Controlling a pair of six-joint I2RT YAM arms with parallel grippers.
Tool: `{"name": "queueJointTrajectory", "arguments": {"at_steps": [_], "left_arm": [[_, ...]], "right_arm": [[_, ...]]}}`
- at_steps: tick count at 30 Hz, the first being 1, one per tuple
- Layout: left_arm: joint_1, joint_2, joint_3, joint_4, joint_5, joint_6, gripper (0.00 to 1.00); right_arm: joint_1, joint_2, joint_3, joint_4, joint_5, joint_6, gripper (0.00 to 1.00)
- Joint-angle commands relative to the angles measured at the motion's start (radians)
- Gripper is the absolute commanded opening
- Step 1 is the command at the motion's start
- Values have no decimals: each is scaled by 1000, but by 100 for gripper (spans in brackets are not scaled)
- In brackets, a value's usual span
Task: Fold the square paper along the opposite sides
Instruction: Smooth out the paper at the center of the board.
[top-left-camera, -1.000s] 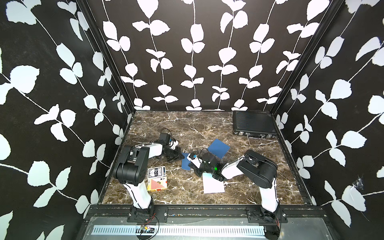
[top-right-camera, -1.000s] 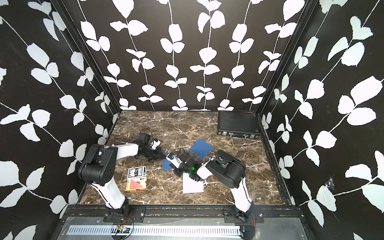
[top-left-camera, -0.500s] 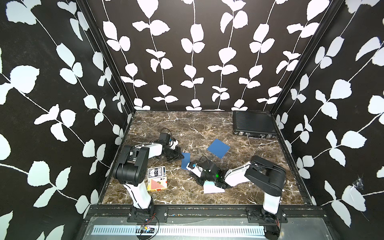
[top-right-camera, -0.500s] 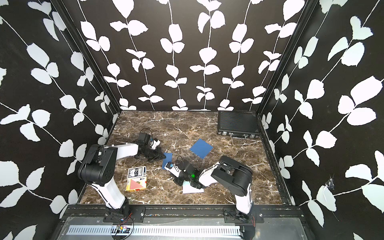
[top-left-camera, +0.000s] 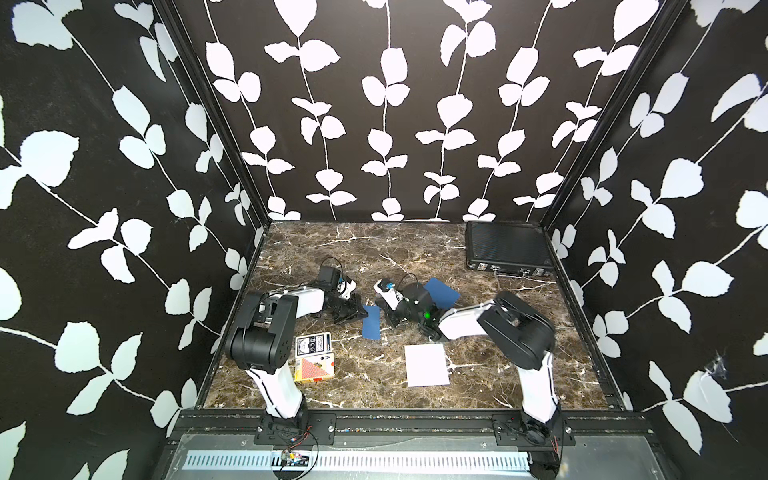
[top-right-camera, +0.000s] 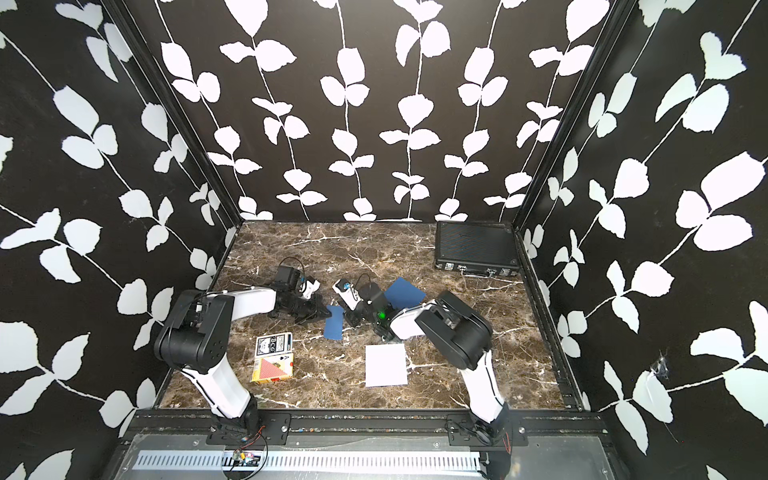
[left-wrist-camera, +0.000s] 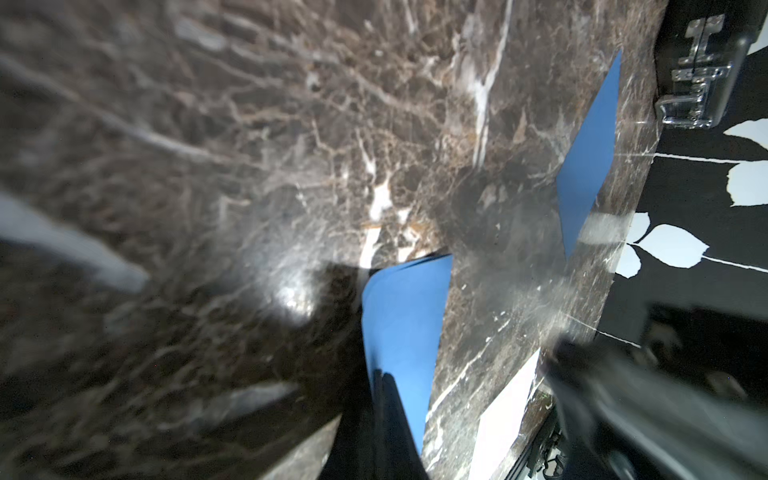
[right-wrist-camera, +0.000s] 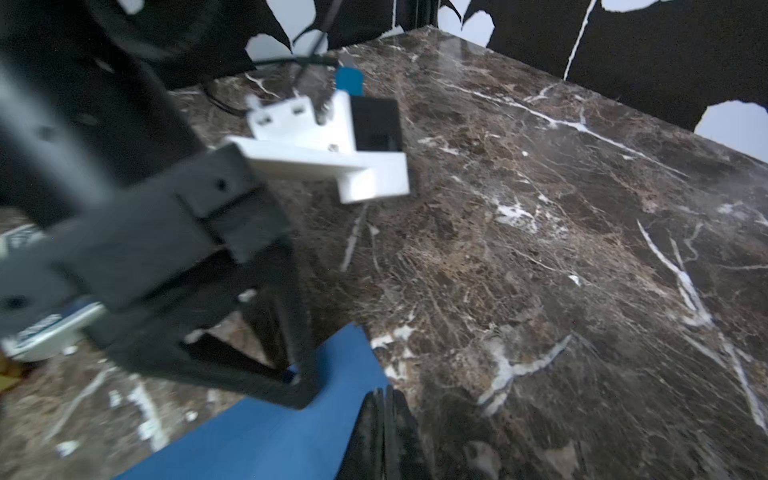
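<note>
My right arm has swung. A moment ago it reached low toward the front and hid part of the white sheet (top-left-camera: 427, 365). Now it is back up, and the whole white sheet shows on the surface (top-left-camera: 374, 390).

My right gripper (top-left-camera: 390, 323) is closed, both sides pressed together. In the right wrist view its fingertips (right-wrist-camera: 384, 419) sit right at the edge of the folded blue paper (top-left-camera: 371, 323). I cannot tell if they pinch it or just press beside it.

My left gripper (top-left-camera: 352, 312) has not moved. It is closed too, and its tip rests on the other side of the same paper. The left wrist view shows two layers at the paper's far end, so the fold is in.

The blue paper stays in the same spot, a narrow strip lying between my two grippers. I think my right gripper just ran along the fold to press it flat. If so, this paper is nearly done. A second blue square (top-left-camera: 445, 293) lies flat just behind my right arm, unfolded.
</note>
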Motion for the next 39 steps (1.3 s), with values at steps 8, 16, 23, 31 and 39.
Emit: {"name": "queueJointTrajectory", "arguments": {"at_steps": [8,16,23,31,39], "left_arm": [[2,37,-30,-30,-37,-14,0],[2,38,-30,-29,-37,-15,0],[2,33,-35,-35,-37,-11,0],[2,-31,-52,67,74,-63,0],[11,-87,-39,326,260,-249,0]], "right_arm": [[46,71,37,-98,125,-33,7],[46,77,-24,-88,252,-58,6],[40,77,-51,-88,303,-67,6],[34,-63,-105,-13,255,-34,9],[-106,-301,14,-384,-106,330,22]]}}
